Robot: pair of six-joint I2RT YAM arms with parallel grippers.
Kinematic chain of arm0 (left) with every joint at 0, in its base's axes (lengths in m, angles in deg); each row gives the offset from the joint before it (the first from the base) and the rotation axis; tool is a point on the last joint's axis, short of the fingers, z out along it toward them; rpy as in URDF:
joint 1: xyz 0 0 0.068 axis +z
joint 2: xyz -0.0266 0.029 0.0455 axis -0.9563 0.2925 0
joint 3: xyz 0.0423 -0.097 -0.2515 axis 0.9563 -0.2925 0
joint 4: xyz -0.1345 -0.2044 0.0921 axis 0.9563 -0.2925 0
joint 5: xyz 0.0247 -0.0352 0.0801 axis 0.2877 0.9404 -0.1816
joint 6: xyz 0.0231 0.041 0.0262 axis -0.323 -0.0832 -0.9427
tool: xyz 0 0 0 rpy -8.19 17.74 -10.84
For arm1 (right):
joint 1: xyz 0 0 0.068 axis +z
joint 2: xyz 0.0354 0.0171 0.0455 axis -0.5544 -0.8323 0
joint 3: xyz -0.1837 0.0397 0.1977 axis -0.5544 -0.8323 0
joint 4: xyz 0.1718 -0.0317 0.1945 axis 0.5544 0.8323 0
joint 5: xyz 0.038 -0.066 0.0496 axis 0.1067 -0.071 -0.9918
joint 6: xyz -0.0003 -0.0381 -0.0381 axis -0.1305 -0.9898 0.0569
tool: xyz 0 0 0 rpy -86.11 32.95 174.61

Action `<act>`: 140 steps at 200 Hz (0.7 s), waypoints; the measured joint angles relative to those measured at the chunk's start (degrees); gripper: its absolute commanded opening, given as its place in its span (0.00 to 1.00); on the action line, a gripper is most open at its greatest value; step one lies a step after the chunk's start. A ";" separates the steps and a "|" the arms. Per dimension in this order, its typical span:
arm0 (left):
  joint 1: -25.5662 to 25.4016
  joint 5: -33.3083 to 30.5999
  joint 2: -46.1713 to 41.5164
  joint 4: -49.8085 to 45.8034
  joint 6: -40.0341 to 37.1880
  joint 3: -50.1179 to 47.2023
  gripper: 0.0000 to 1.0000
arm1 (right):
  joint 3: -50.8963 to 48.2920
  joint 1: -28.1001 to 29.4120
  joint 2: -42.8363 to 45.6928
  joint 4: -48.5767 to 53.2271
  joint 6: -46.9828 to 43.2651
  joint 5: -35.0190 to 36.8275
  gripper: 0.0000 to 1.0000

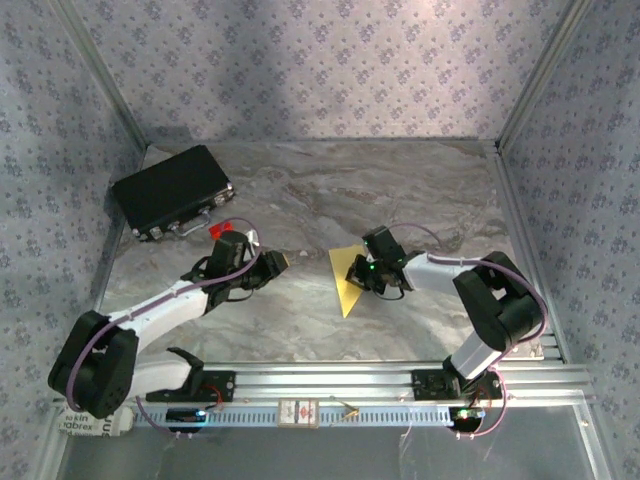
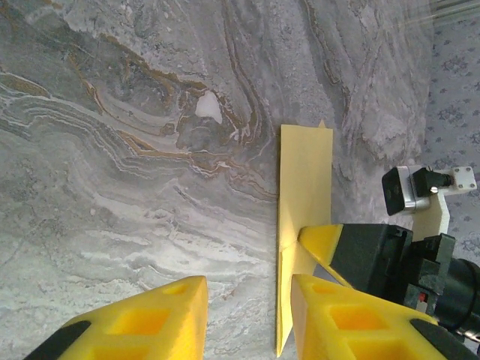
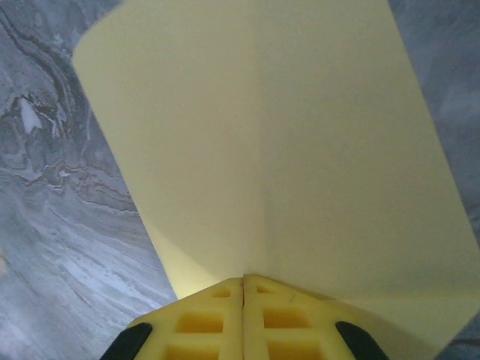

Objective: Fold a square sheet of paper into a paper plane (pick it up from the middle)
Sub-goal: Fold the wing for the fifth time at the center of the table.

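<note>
- The surface you worked over was a grey-brown marbled slab, veined with pale and rust-coloured streaks.
- Walls papered in pale blue-violet with a small repeating flower print closed it in at the back and on both sides. Bare metal posts stood in the far corners.
- An aluminium rail ran along the near edge and carried both of your arm bases.
- In the far left corner a black case lay shut and turned at an angle. A small red block sat just beside its near edge.
- The yellow paper was near the middle of the surface, a little right of centre. From above it showed as a triangle with its tip towards the rail.
- Your right pincer was pressed together on the paper's right side. In its wrist view the sheet fanned out from between the yellow fingers, with a straight crease down its middle.
- Your left pincer stood spread with nothing in it, and bare marble showed through the gap between its fingers. It was left of the paper and pointed towards it, and the overhead view showed a strip of surface between the two.
- I could not tell whether the paper's lower edge rested on the surface or hung just above it.
</note>
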 measured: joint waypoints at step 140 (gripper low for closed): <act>-0.02 7.17 9.77 2.89 0.39 5.35 0.26 | -4.81 9.97 3.48 -15.74 23.78 10.73 0.24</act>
